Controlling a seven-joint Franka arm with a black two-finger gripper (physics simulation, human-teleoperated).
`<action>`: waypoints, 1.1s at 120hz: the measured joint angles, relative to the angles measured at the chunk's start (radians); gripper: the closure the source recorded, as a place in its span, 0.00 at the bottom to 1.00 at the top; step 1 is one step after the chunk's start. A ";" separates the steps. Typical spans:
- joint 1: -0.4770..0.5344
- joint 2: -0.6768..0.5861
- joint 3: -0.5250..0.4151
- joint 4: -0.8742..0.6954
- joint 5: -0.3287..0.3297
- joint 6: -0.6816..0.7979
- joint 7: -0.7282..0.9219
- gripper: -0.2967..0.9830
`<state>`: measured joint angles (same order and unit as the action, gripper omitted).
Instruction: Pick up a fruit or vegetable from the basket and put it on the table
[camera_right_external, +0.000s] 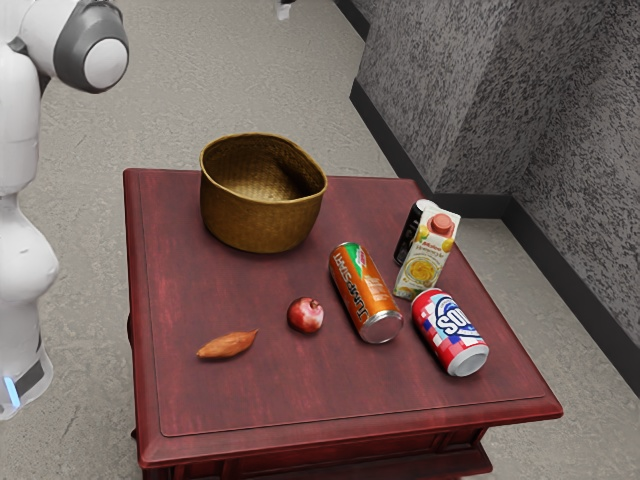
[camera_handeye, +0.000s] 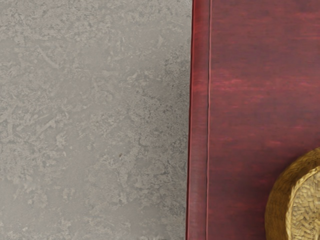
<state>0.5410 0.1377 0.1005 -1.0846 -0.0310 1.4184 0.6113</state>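
Observation:
At the exterior view's top edge is a small white and dark tip, seemingly part of my gripper (camera_right_external: 284, 10); how its fingers stand cannot be made out. Below it, the round woven basket (camera_right_external: 260, 222) stands upright at the table's far side, with bare weave in the visible part of its inside. Its rim and wall (camera_handeye: 281, 215) also show in the wrist view. A reddish round fruit or vegetable (camera_right_external: 305, 315) and an orange-brown sweet potato (camera_right_external: 227, 345) lie apart on the dark red table (camera_right_external: 270, 400), outside the basket.
An orange can (camera_right_external: 365, 292) lies beside the round red item. Farther toward the exterior view's right are a juice carton (camera_right_external: 428, 255), a black can (camera_right_external: 408, 235) behind it and a red-and-blue can (camera_right_external: 450, 333). The table's edge (camera_handeye: 200, 125) borders the grey floor.

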 joint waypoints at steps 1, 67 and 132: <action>-0.003 0.002 -0.001 -0.001 -0.001 0.000 -0.001 0.23; -0.093 0.079 -0.078 -0.064 0.020 -0.085 0.300 0.23; -0.075 -0.164 -0.101 -0.611 -0.036 0.171 0.557 0.24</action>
<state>0.4660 -0.0258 -0.0006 -1.6958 -0.0675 1.5895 1.1686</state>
